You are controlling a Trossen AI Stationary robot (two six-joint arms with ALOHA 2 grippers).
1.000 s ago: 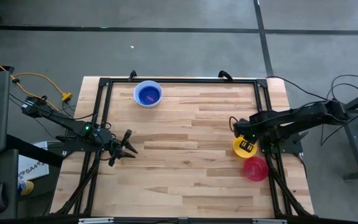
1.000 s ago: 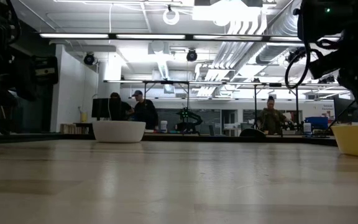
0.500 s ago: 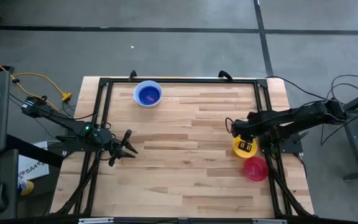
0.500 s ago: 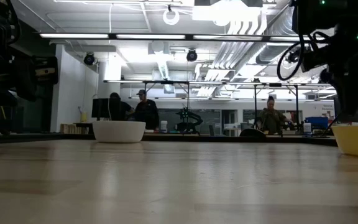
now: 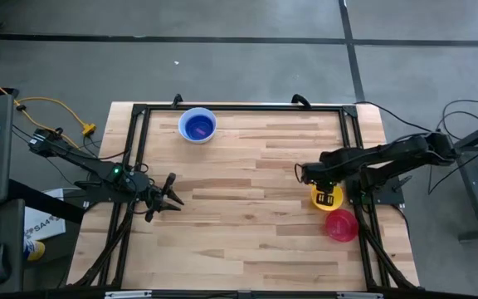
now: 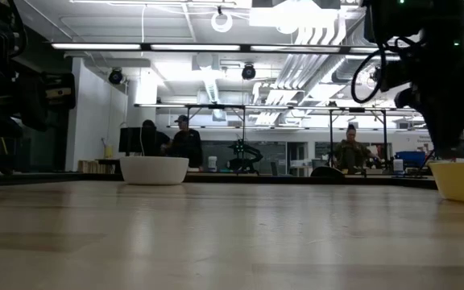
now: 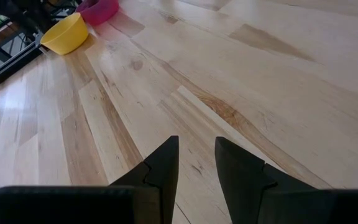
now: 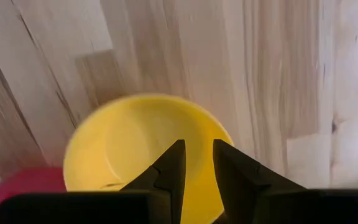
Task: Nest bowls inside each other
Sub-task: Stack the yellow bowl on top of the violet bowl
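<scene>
**Right gripper over the yellow bowl, nothing grabbed yet**

Right gripper (image 8: 196, 163) hangs over the yellow bowl (image 8: 138, 149), jaws narrow and empty, probably lining up on its rim. Red bowl (image 5: 341, 225) touches it just beyond. Left gripper (image 7: 195, 163) waits, jaws narrow, empty. Blue-in-white stack (image 5: 197, 125) sits farthest off. No readable writing.

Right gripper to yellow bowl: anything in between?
Nothing visible. The right gripper hangs directly above the yellow bowl, fingers slightly apart and empty, with only air between. The red-pink bowl sits beside the yellow one, off that path.
</scene>
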